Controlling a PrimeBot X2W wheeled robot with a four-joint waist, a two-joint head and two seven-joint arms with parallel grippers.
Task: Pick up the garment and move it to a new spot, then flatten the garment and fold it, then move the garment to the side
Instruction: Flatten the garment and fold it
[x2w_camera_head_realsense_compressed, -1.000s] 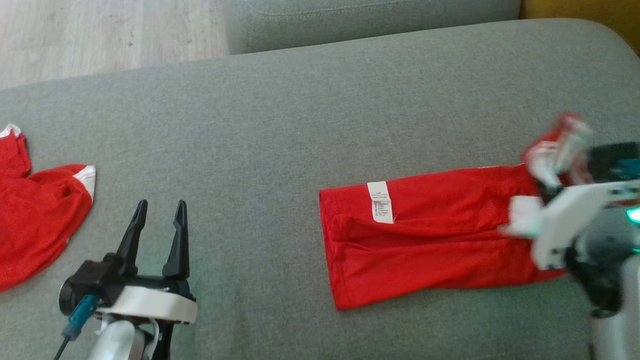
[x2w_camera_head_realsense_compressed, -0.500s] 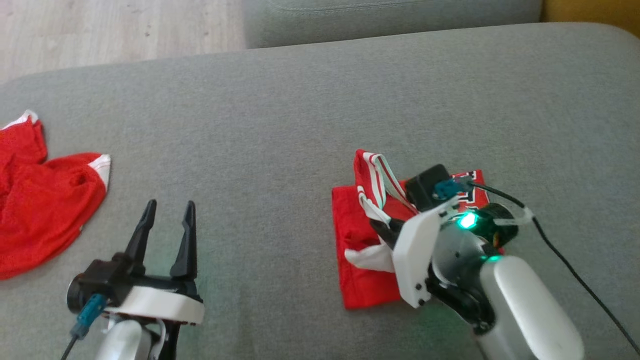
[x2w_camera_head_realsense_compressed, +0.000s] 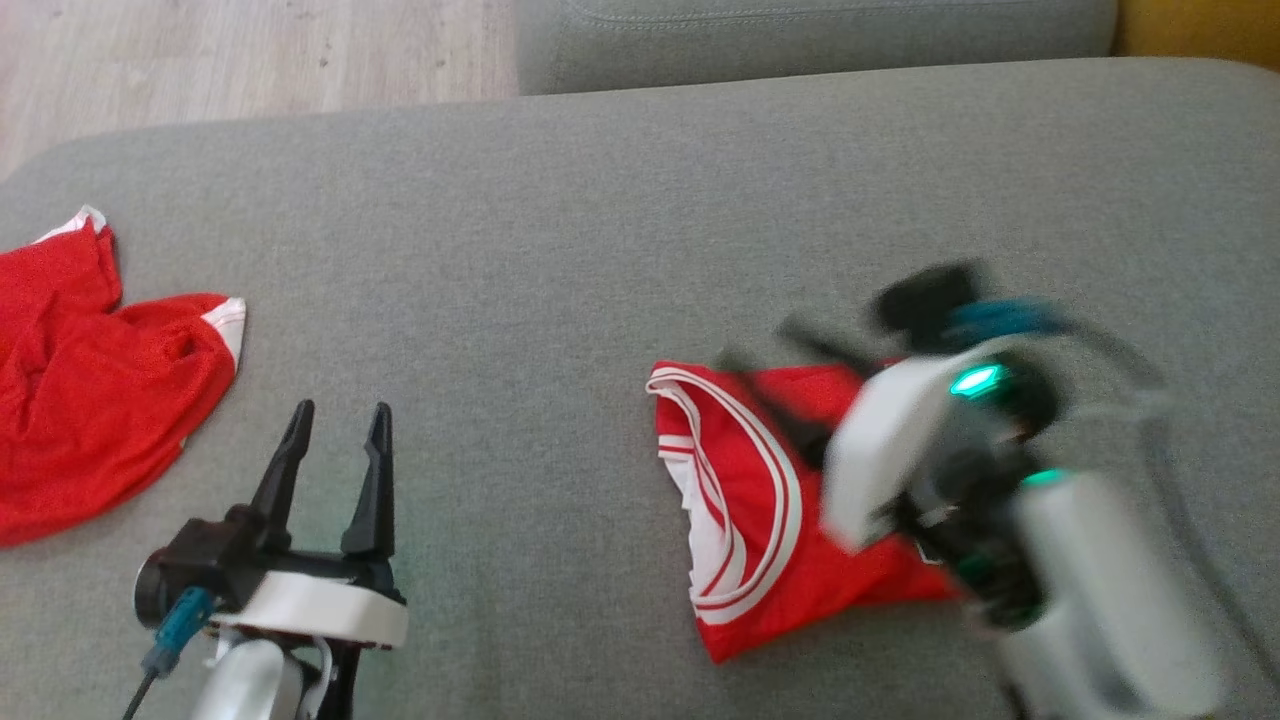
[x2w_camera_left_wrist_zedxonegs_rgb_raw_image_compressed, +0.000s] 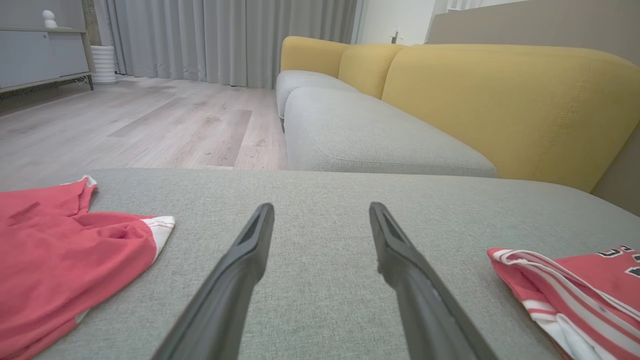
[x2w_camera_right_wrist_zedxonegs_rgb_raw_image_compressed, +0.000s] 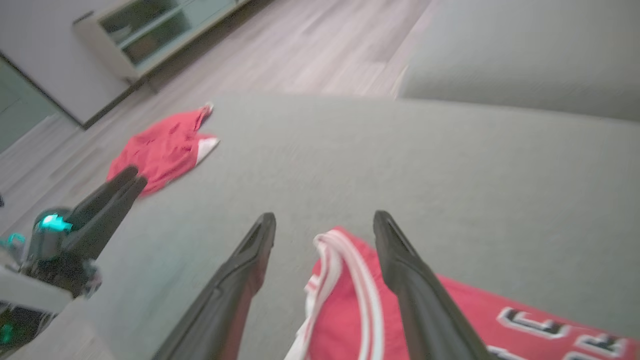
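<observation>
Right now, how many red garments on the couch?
2. A folded jersey right of centre, by the right gripper; a crumpled one at the left edge of the cushion.

a broad grey upholstered seat (x2w_camera_head_realsense_compressed: 600, 220) lies in the foreground, with yellow back cushions (x2w_camera_left_wrist_zedxonegs_rgb_raw_image_compressed: 500, 100) beyond it. pale wooden floor (x2w_camera_left_wrist_zedxonegs_rgb_raw_image_compressed: 150, 120) runs to long grey curtains (x2w_camera_left_wrist_zedxonegs_rgb_raw_image_compressed: 225, 40) and a low grey cabinet (x2w_camera_left_wrist_zedxonegs_rgb_raw_image_compressed: 40, 60) against the wall.

red garments x2 (x2w_camera_head_realsense_compressed: 760, 520) (x2w_camera_head_realsense_compressed: 90, 380), grippers x2 (x2w_camera_head_realsense_compressed: 341, 407) (x2w_camera_right_wrist_zedxonegs_rgb_raw_image_compressed: 324, 217), grey cushions x2 (x2w_camera_head_realsense_compressed: 600, 250) (x2w_camera_head_realsense_compressed: 800, 40)
</observation>
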